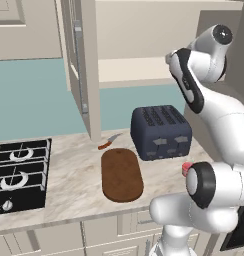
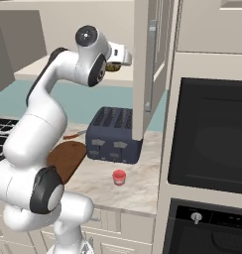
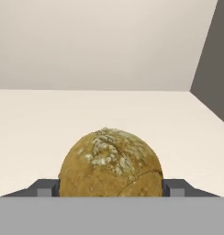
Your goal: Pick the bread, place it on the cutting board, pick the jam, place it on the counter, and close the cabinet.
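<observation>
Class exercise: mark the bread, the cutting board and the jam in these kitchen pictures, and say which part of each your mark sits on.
bread point(image 3: 110, 160): hand view, middle of its crusty top.
cutting board point(image 1: 122, 175): left base view, centre of its flat face.
jam point(image 2: 119, 177): right base view, the jar's red side.

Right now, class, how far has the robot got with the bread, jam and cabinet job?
Done: jam already stands on the counter. In hand: the gripper sits around the bread on the cabinet shelf, fingers flanking it. Left: bread onto the bare cutting board, then shutting the open cabinet door.
</observation>
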